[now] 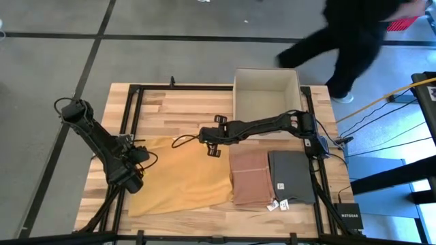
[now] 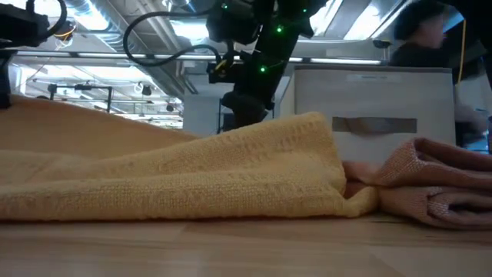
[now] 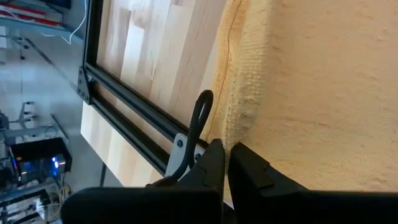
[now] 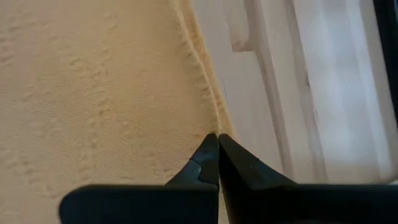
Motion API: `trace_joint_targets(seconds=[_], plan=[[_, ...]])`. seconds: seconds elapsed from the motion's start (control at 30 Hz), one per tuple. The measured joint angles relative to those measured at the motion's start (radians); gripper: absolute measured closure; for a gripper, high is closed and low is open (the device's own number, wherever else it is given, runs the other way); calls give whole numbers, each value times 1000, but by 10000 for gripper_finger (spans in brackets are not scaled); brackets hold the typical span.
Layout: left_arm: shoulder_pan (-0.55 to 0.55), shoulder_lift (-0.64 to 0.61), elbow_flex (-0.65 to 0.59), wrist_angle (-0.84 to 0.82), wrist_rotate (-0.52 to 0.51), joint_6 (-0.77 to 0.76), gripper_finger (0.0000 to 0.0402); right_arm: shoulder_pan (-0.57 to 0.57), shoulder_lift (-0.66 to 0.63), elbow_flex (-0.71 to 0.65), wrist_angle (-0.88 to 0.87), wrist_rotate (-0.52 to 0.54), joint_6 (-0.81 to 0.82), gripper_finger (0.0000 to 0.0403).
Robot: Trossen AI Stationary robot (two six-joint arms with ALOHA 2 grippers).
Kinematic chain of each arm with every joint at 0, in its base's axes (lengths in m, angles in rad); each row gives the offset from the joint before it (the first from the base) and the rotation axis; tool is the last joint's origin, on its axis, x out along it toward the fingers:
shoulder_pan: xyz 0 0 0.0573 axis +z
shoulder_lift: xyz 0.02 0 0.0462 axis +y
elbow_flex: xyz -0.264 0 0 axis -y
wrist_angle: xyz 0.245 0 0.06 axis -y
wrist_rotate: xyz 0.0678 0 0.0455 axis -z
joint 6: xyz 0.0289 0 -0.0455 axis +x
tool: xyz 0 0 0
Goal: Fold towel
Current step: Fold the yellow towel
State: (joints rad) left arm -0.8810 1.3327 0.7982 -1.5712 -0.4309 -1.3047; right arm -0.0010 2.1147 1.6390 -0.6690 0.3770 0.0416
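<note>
A yellow towel lies spread on the wooden table, left of a folded brown towel and a folded grey towel. My left gripper is shut at the yellow towel's left edge. My right gripper is shut at its far edge, near the far right corner. In the low view the towel rises to a peak below the right arm and climbs toward the picture's left. My left gripper pinches the towel's hemmed left edge between its two fingertips, slanting down from the table's left side. The cloth beside the fingers is raised off the table. My right gripper pinches the hemmed edge near the far right corner at its fingertips, slanting down from the table's right. That corner is lifted a little; only the middle of the towel lies on the table.
A white open box stands at the far right of the table. A black frame rail runs along the table's left side next to the left gripper. A person walks on the floor beyond the far right corner.
</note>
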Motion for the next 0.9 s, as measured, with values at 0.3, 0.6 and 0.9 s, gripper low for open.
trace_joint_targets(seconds=[0.3,0.6,0.9], plan=[[51,0,3,-1,25,6,310,0,0,10,14,69,5,307],[75,-1,88,81,78,34,225,30,-22,243,-302,-132,-20,182],[-74,9,54,769,52,134,232,266,-6,137,-101,-460,-38,165]])
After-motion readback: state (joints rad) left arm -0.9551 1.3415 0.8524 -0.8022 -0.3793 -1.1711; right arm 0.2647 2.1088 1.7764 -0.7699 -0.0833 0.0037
